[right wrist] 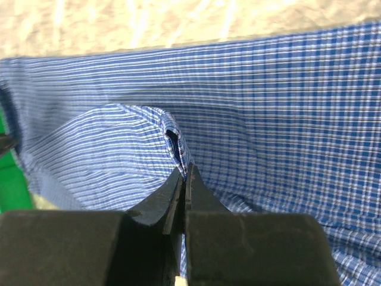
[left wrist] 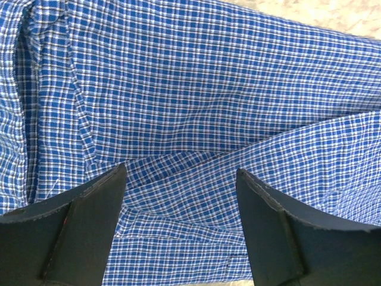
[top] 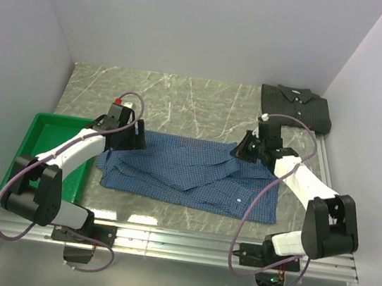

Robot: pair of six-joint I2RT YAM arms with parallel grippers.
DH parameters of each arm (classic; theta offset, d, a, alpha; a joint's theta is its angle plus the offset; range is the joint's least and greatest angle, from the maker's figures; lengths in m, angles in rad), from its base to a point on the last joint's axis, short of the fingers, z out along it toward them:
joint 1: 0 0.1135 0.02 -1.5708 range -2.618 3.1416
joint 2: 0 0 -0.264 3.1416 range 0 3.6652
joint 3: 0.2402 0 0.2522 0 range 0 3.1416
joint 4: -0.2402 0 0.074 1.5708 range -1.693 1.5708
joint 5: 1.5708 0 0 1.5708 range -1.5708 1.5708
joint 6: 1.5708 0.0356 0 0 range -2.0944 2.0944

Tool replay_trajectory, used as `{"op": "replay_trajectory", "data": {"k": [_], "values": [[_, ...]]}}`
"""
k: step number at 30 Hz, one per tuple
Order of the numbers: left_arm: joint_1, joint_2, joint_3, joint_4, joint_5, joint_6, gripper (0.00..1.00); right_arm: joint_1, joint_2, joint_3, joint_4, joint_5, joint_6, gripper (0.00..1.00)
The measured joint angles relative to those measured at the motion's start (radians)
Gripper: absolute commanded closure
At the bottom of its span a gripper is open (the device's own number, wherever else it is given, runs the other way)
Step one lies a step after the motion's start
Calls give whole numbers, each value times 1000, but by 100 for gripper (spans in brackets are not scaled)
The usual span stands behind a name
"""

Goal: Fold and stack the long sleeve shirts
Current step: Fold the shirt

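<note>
Closest to the lens in the left wrist view, the left gripper (left wrist: 181, 173) has its two dark fingers (left wrist: 89, 220) spread wide, with checked cloth filling the gap between them. Whether the tips touch the cloth cannot be told. In the right wrist view the right gripper (right wrist: 186, 171) has its jaws pressed together, pinching a raised fold of the blue shirt (top: 193, 175).

From above, the blue shirt lies in the middle of the table (top: 183, 99). Its long axis runs from 9 o'clock to 3 o'clock, with the 3 o'clock end sagging a little toward 6. It is rumpled and partly folded over itself, and which end is the collar cannot be made out. The left gripper sits over its 9 o'clock end, the right gripper at its far edge toward 2 o'clock.

Only the top view shows the dark shirt (top: 297, 107). It lies folded at 1 o'clock in the far corner, well apart from the blue one, with its collar toward 12. That view also shows much of the green tray (top: 49, 139) at 9 o'clock, just beside the blue shirt; the right wrist view catches only a sliver of it. The wrist views show the fine checks and the pinched fold.
</note>
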Motion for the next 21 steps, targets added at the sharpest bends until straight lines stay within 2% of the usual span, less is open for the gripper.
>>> {"op": "replay_trajectory", "data": {"k": [16, 21], "values": [[0, 60, 15, -29, -42, -4, 19, -56, 99, -2, -42, 79, -5, 99], [0, 82, 25, -35, -59, -4, 19, -60, 111, -2, -56, 98, -12, 95]]}}
